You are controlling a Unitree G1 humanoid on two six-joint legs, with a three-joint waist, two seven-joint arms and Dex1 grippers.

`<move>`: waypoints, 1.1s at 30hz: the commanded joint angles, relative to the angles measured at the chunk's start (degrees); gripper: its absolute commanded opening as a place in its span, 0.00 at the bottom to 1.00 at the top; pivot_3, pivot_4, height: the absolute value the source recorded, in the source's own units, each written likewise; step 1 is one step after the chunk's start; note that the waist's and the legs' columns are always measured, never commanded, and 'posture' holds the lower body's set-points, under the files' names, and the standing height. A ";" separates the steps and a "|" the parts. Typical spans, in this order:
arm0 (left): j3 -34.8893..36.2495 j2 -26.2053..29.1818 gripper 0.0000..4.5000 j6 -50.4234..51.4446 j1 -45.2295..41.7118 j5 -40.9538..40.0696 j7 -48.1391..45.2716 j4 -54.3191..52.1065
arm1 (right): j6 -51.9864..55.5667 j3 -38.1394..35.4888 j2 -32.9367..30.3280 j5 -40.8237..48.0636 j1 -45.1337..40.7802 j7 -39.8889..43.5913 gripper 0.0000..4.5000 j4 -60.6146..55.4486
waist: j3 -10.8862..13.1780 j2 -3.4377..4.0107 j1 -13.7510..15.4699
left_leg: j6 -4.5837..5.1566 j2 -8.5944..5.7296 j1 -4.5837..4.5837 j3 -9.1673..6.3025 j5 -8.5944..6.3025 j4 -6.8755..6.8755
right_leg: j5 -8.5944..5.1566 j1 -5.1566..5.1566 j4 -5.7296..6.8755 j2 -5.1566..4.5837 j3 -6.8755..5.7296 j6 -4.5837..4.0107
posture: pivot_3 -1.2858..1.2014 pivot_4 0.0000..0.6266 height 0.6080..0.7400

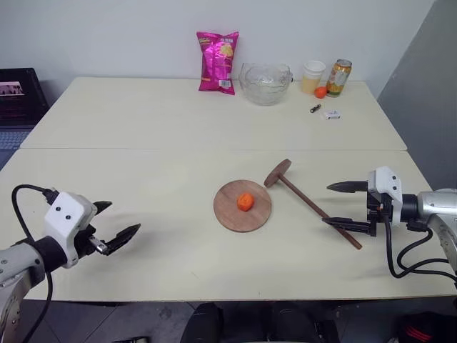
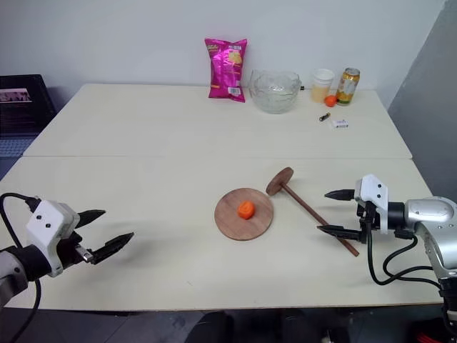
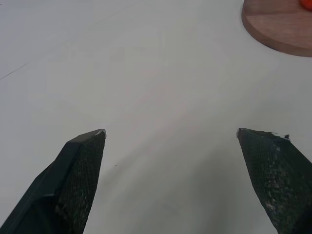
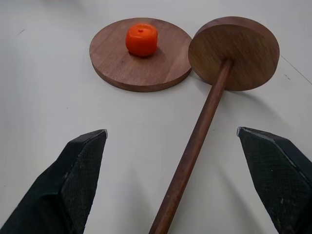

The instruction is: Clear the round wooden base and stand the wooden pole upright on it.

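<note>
Both hands hovered wide open over the table [image 1: 143,128], the right hand [image 1: 348,206] straddling the fallen pole [image 1: 314,207] beside the base [image 1: 242,206], the left hand [image 1: 114,223] well apart.

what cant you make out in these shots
- Centre hole of the round base: covered by the orange fruit, right wrist view.
- Pole far end: cut off by the bottom edge, right wrist view.
- Small items near the can: too small, left eye view.
</note>
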 commanded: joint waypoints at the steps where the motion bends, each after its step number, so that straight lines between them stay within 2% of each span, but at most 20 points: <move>1: 1.66 0.27 0.99 -0.44 -0.25 -0.75 -0.18 -1.06 | -0.85 -2.11 -0.58 0.60 0.04 0.48 1.00 -1.09 | 0.00 0.00 0.00 | 0.00 0.00 0.00 0.00 0.00 0.00 | 0.00 0.00 0.00 0.00 0.00 0.00 | 0.52 0.24 1.00; 12: 2.02 0.00 0.99 -3.70 -0.17 -0.81 -0.70 -1.53 | 0.18 -1.62 -0.28 1.59 -0.79 0.88 1.00 -2.69 | 0.00 0.00 0.00 | 0.00 0.00 0.00 0.00 0.00 0.00 | 0.00 0.00 0.00 0.00 0.00 0.00 | 0.52 0.24 1.00; 25: 2.17 1.27 0.99 -2.75 0.62 -3.49 -3.51 -2.38 | 1.58 -1.89 -0.97 1.83 -2.87 1.04 1.00 -2.78 | 0.01 0.01 -0.01 | 0.00 0.00 0.00 0.00 0.00 0.00 | 0.00 0.00 0.00 0.00 0.00 0.00 | 0.52 0.24 1.00; 33: -1.15 2.53 0.99 -3.01 -0.09 -1.93 -4.22 -4.07 | 4.41 0.25 1.68 4.15 -6.18 0.23 1.00 -9.38 | 0.01 0.02 -0.09 | 0.00 0.00 0.00 0.00 0.00 0.00 | 0.00 -0.01 0.00 0.00 0.01 0.00 | 0.52 0.24 1.00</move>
